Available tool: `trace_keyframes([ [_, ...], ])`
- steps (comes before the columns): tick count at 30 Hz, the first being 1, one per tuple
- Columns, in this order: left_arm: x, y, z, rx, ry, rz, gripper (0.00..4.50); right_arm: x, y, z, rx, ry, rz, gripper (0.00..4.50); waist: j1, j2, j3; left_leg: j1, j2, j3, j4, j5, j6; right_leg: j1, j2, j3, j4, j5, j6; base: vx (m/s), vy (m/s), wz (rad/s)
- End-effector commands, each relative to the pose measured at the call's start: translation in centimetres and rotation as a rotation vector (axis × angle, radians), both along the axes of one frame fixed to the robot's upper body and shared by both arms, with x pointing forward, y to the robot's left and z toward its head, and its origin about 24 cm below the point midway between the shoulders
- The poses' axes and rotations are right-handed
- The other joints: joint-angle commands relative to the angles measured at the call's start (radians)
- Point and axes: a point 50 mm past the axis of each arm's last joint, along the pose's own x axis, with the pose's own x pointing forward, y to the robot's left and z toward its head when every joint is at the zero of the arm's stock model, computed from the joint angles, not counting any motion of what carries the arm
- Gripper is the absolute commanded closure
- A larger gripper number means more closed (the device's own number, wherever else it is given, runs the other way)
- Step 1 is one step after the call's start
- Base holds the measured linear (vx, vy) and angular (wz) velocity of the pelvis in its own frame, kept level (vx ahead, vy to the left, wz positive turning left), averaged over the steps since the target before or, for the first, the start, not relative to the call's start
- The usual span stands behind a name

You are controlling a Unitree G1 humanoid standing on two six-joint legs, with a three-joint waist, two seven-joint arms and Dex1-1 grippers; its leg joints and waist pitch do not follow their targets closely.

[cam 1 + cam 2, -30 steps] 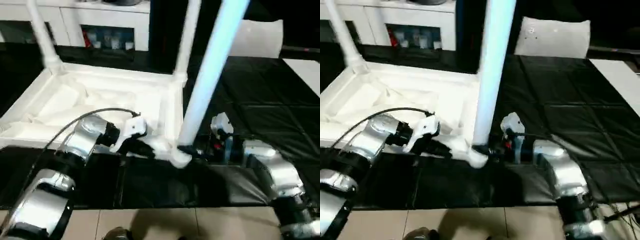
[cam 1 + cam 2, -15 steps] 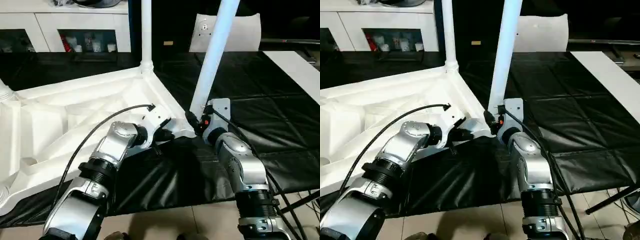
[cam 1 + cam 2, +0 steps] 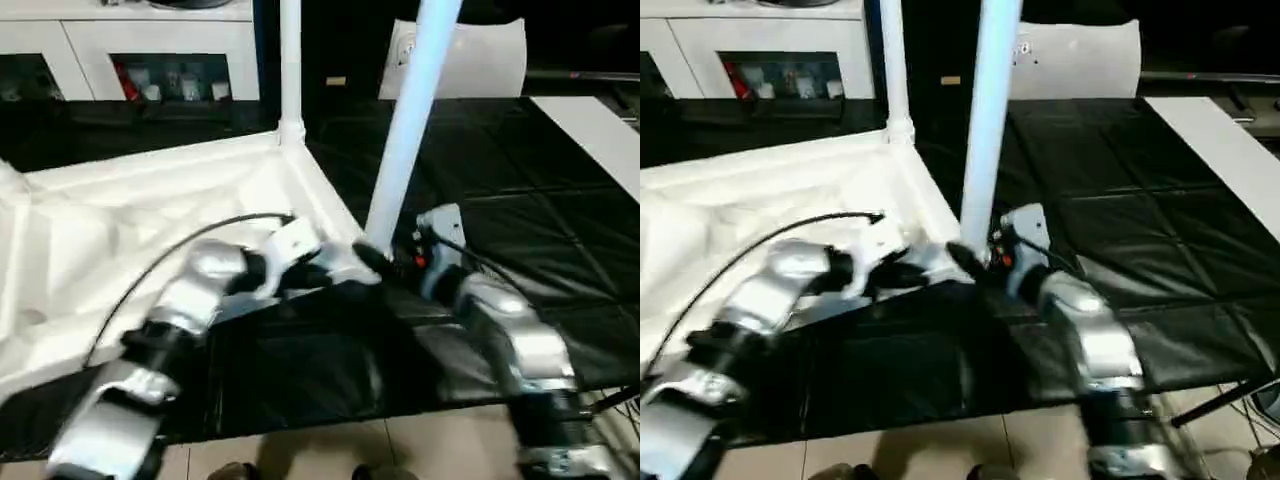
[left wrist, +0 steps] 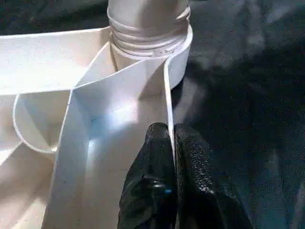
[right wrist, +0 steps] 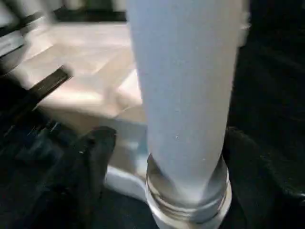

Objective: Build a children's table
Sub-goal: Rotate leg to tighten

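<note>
An indoor robot test room, by the look of it: black quilted mats cover a raised table out beyond the jaws, with pale floor tiles on the near side. Farther off stands a white cabinet with open shelves holding small items, and a whitish panel leans in the dark background.

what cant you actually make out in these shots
- Near leg: its upper end, cut off by the head views' top edge.
- Far leg: its upper end too.
- Shelf items: too small to identify.
- Right tool: grip on the leg, too blurred in the wrist view.
</note>
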Motion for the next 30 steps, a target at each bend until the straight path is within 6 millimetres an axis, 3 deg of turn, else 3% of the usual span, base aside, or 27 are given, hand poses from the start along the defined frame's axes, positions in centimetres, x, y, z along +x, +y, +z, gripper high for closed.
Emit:
trace_keyframes([
  [1,-0.6,-0.8,0.5,-0.036,-0.015,-0.137,4.50,-0.6,0.8,0.7,0.016,-0.027,0.139,0.45,0.008,-0.006,-0.064,0.024,0.061,-0.032,-0.055,-0.129,0.096,0.044,-0.061,0.042,-0.055,-0.061,-0.257,0.000,0.000,0.00],
  [2,-0.8,-0.5,0.5,-0.029,-0.003,-0.169,4.50,-0.8,0.5,0.8,0.004,-0.028,0.181,0.22,0.014,-0.004,-0.064,0.028,0.063,-0.031,-0.055,-0.129,0.097,0.042,-0.061,0.043,-0.055,-0.062,-0.263,0.000,0.000,0.00],
  [5,-1.3,0.2,0.5,-0.024,0.046,-0.260,4.50,-1.0,-0.2,1.0,-0.059,-0.037,0.299,0.13,0.024,-0.002,-0.063,0.035,0.067,-0.030,-0.056,-0.149,0.086,0.038,-0.062,0.042,-0.055,-0.086,-0.268,0.000,0.000,0.00],
  [12,-1.7,1.3,0.7,0.034,0.088,-0.390,4.50,-1.3,-0.8,1.4,-0.091,-0.021,0.459,0.13,0.044,-0.006,-0.054,0.036,0.070,-0.030,-0.063,-0.213,0.038,0.035,-0.064,0.042,-0.060,-0.182,-0.246,0.000,0.000,0.00],
  [15,-1.7,1.6,0.8,0.060,0.100,-0.437,4.50,-1.5,-1.0,1.6,-0.088,0.008,0.548,0.48,0.048,-0.009,-0.053,0.037,0.071,-0.029,-0.064,-0.229,0.026,0.033,-0.065,0.043,-0.061,-0.206,-0.240,0.000,0.000,0.00],
  [22,-1.5,1.8,1.3,0.075,0.109,-0.492,4.50,-2.2,-1.2,1.5,-0.098,0.045,0.674,1.02,0.066,-0.012,-0.056,0.036,0.071,-0.027,-0.059,-0.181,0.039,0.034,-0.066,0.041,-0.051,-0.139,-0.258,0.000,0.000,0.00],
  [30,-1.4,1.9,1.4,0.081,0.112,-0.509,4.50,-2.4,-1.1,1.3,-0.110,0.051,0.711,1.78,0.068,-0.014,-0.052,0.036,0.072,-0.029,-0.061,-0.207,0.029,0.033,-0.068,0.042,-0.055,-0.182,-0.252,0.000,0.000,0.00],
])
